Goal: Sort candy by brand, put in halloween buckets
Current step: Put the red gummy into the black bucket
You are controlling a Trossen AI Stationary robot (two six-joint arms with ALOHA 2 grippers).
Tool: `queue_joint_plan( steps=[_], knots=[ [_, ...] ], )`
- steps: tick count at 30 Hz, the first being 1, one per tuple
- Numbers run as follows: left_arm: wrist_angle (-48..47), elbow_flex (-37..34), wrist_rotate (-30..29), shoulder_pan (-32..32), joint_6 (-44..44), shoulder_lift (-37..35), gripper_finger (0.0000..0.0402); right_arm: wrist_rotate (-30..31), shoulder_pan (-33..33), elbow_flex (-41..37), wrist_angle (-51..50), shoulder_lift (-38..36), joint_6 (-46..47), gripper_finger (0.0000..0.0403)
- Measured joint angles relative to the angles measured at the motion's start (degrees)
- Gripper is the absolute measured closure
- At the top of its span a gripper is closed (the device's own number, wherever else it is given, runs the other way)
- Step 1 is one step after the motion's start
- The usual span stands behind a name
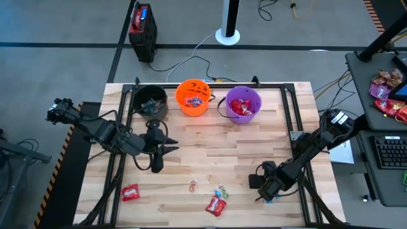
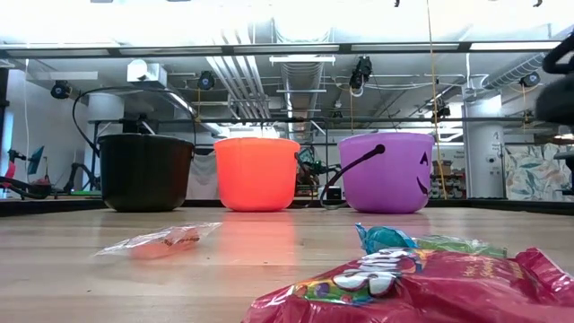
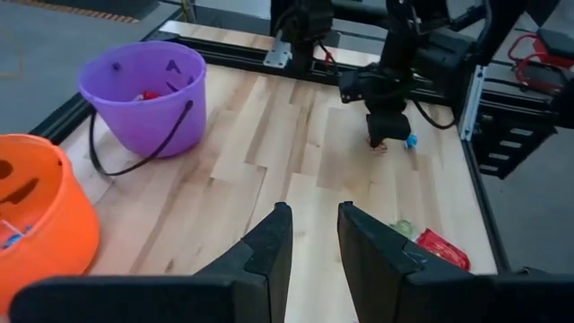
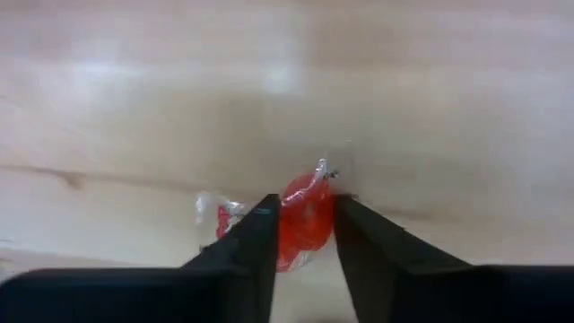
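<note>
Three halloween buckets stand in a row at the table's far edge: black (image 1: 151, 100), orange (image 1: 193, 97) and purple (image 1: 243, 104), all three with candy inside. My right gripper (image 1: 267, 194) points down at the table's near right and is shut on a round red sweet in a clear wrapper (image 4: 305, 220). A small blue piece (image 3: 411, 141) lies right beside it. My left gripper (image 3: 309, 208) hangs above the table's left half, open, with nothing between its fingers. My right gripper pinches the red sweet's round body (image 4: 307, 202) between its two fingers, one on each side. The fingers come from above, pointing steeply down. The sweet sits at the table top, with its clear wrapper (image 4: 211, 215) spread out to one side.
Loose candy lies along the near edge: a red packet (image 1: 130, 192) at the left, a clear-wrapped piece (image 1: 193, 186), blue-green pieces (image 1: 220, 190) and another red packet (image 1: 215, 205). A black metal frame (image 1: 289, 108) rims the table. Bare wood lies in the middle.
</note>
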Motion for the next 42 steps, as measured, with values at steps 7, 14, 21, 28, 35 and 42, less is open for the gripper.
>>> queue_joint_plan(
  steps=[7,14,21,28,35,42],
  knots=[
    [0.12,0.00,-0.40,0.04,-0.01,0.00,0.0325,11.20,-1.31,-0.24,-0.05,-1.19,-2.88,0.0384],
    [5.34,0.02,11.01,0.29,3.14,-0.02,0.0325,30.30,-6.68,-0.39,7.01,-9.95,-16.84,0.0389],
    [7.32,0.04,1.80,1.22,-1.81,-0.71,0.0325,31.81,-23.24,-0.35,37.91,-18.25,-60.21,0.0390],
    [11.40,-0.75,-0.11,1.82,-1.21,-0.96,0.0324,17.81,-37.34,1.42,70.59,-18.07,-94.27,0.0390],
    [39.40,-12.31,3.92,7.06,1.06,-0.52,0.0297,7.51,-41.19,17.51,51.45,-12.99,-108.04,0.0390],
    [64.95,-25.36,6.15,12.31,-11.41,-0.52,0.0246,11.36,-39.48,36.96,25.28,-7.09,-124.69,0.0390]
  ],
)
